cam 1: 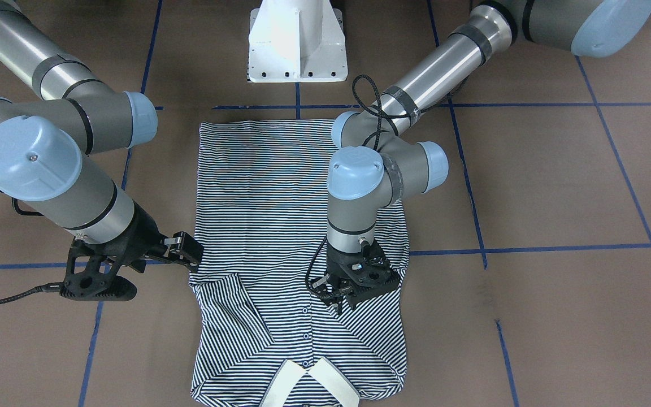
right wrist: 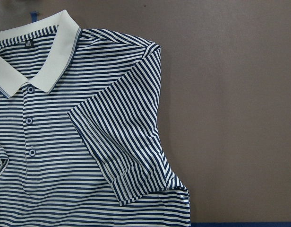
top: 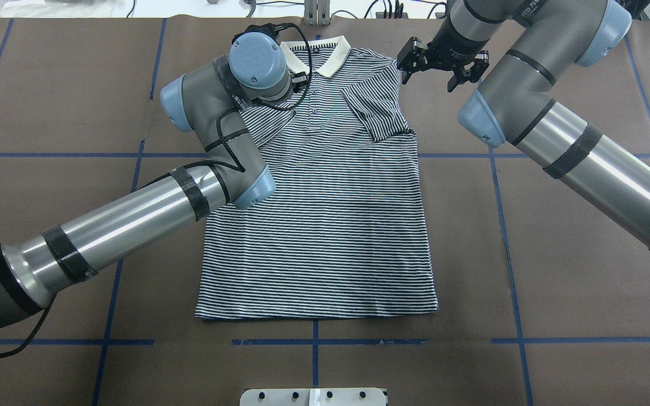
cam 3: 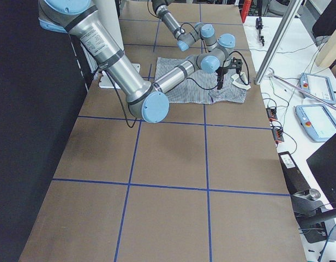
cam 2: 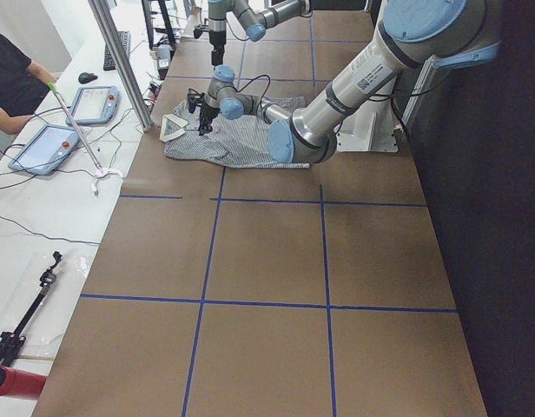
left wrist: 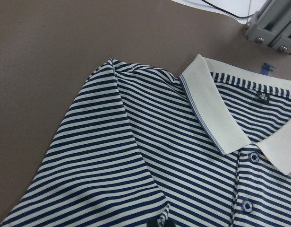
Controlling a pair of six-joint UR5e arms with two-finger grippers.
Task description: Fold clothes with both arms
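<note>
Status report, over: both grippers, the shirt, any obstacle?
Right gripper open, empty, beside the shoulder. Left gripper over the chest by the placket, state unclear. Navy-and-white striped polo shirt flat, both sleeves folded in. No obstacle seen.

The left arm (top: 127, 223) reaches forward from the near left, bent sharply at the elbow. Its wrist is turned straight down, so the left gripper (cam 1: 339, 298) points downward, and no view shows clearly whether its fingers are parted or closed. The right arm (top: 584, 160) stretches in long from the right side, and the right gripper (top: 429, 76) is held well above the table and points almost straight down, jaws spread wide with nothing between them.
</note>
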